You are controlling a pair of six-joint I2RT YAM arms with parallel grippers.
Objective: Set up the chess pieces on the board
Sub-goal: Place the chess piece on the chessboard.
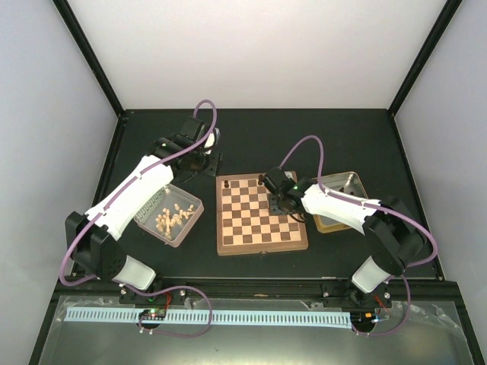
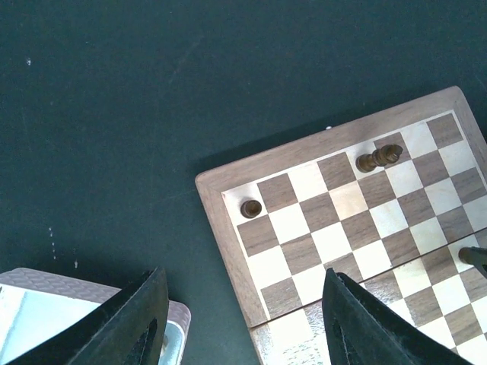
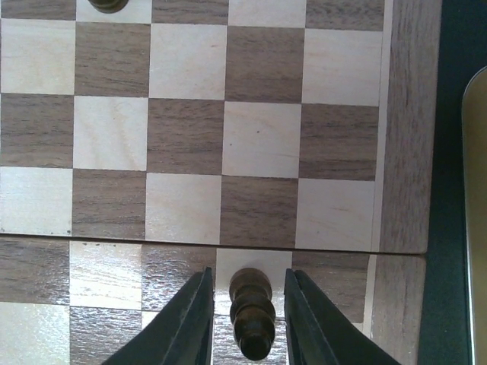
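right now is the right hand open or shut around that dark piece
Open: the right hand flanks the dark piece without touching, board showing in both gaps.

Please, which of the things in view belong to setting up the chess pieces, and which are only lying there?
Belong to the job:
- the board
- dark chess pieces on it, one standing between the open jaws of the right gripper

Also belong to the job, not only lying about:
- pale pieces in a clear box, left of the board
- metal tray, right of the board
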